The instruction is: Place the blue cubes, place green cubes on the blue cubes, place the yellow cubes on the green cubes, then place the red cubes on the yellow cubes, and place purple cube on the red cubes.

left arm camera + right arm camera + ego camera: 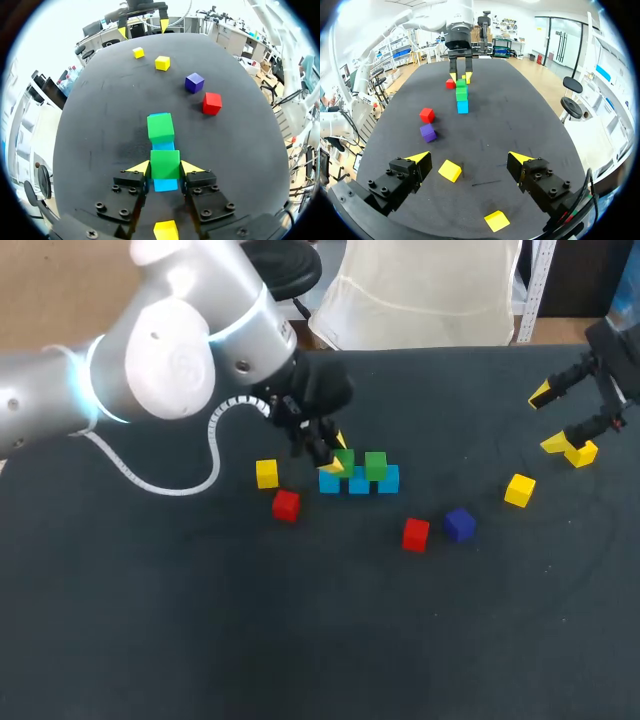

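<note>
While both green cubes sit on the blue row, nothing above that layer has been started. Closest to the near edge of the table lie a red cube and the purple cube, just beside each other. A second red cube lies apart from them toward the left edge, and all three are loose on the surface.

A little farther back, one yellow cube lies toward the right edge and another yellow cube just left of the stack. At the middle of the table three blue cubes stand slightly apart in a row. They carry the free green cube and the gripped green cube. The left gripper has a yellow tip against each side of that cube. The cube rests on the blue beneath, so I judge it seated but not yet released.

Farthest off, by the right edge, a third yellow cube lies beneath the right gripper, whose fingers are spread wide around nothing.

By my reckoning the blue layer is finished and the green one needs only the release. Three yellow cubes, two red and the purple are left to stack.
</note>
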Controlling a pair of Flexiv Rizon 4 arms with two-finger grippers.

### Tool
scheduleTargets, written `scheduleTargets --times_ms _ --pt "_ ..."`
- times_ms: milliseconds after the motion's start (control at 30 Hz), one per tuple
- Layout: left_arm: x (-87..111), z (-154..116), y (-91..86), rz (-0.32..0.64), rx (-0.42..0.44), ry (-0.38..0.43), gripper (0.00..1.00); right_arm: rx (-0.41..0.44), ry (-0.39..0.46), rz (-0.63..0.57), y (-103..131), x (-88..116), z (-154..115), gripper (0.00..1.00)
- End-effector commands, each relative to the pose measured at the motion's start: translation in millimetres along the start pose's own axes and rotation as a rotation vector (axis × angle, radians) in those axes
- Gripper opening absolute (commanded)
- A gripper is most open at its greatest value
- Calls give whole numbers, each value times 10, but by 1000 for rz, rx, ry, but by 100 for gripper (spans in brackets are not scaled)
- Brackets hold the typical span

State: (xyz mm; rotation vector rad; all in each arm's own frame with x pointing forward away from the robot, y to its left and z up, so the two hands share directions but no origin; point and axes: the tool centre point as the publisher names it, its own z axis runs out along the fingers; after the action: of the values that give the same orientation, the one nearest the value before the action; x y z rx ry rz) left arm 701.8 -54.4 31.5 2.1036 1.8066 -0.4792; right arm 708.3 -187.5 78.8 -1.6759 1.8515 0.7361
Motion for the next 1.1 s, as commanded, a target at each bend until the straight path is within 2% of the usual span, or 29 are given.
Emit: scheduleTargets --times_ms 33,1100 --pt "16 7 -16 -8 3 5 0 0 -1 -1 -4 2 1 100" --pt "-23 28 20 16 23 9 0 0 -1 -1 -4 2 1 100"
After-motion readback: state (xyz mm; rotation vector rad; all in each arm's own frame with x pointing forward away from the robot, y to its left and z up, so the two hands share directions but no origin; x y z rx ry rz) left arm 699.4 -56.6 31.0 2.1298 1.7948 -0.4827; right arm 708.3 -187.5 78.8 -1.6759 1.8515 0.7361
